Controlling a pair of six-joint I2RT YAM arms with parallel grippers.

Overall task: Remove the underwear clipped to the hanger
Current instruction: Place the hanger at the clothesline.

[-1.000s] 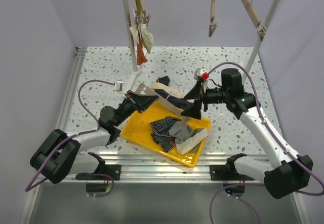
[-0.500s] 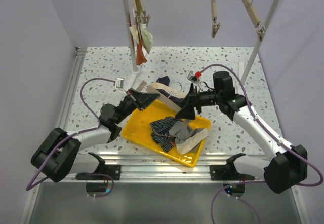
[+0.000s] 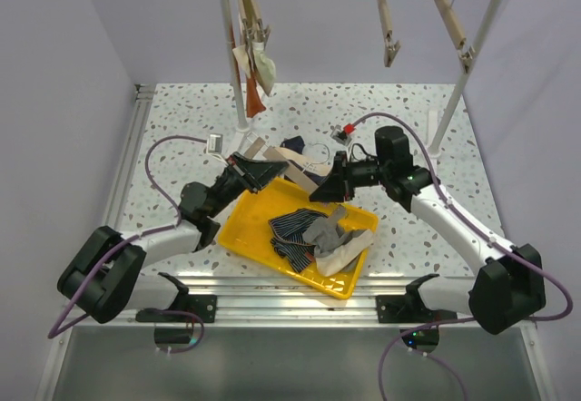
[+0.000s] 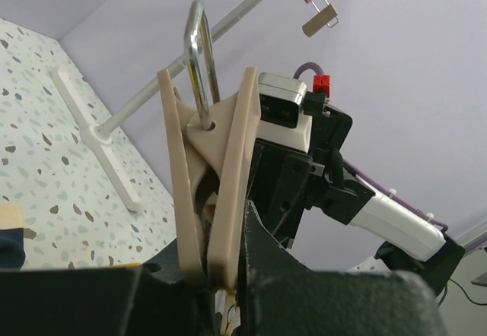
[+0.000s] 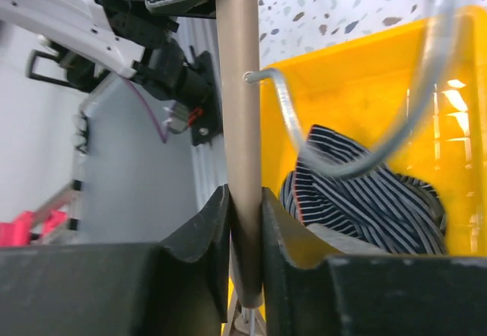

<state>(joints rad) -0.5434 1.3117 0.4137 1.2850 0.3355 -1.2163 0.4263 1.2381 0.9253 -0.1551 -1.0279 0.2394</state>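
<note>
Landmark: yellow tray (image 3: 263,239) on speckled tabletop (image 3: 182,120), near the arm bases.

Left claw (image 3: 251,172): at tray's far-left edge, pressed together on a wooden hanger (image 3: 289,176). Left wrist view shows the pale wood hanger (image 4: 207,191) pinched between the jaws, its clip's metal loop (image 4: 199,62) standing up out of the grip.

Right claw (image 3: 333,186): at tray's far edge, right of the left claw. Right wrist view shows both jaws tight against the hanger's wooden bar (image 5: 242,123), no gap either side; pinching it. Wire hook (image 5: 304,134) curves off the bar twd the tray interior.

Hanger spans btwn the two claws, above tray's far edge.

Underwear:
- In tray: navy striped brief (image 3: 295,229), grey-white piece (image 3: 329,230) partly over it, cream piece (image 3: 349,249) at tray's near-right rim. Striped brief (image 5: 365,199) also seen in right wrist view.
- Just beyond tray's far edge: dark navy cloth (image 3: 295,144) and a pale piece (image 3: 313,154) under/behind the hanger. Cannot tell whether clipped or loose.
- Well beyond tray, far left: cream-green brief (image 3: 263,70) and orange-red brief (image 3: 251,102) hanging from clips on the rack (image 3: 229,47).

Rack, far right of tray: two wooden hangers (image 3: 386,20) hang bare on the top rail.
</note>
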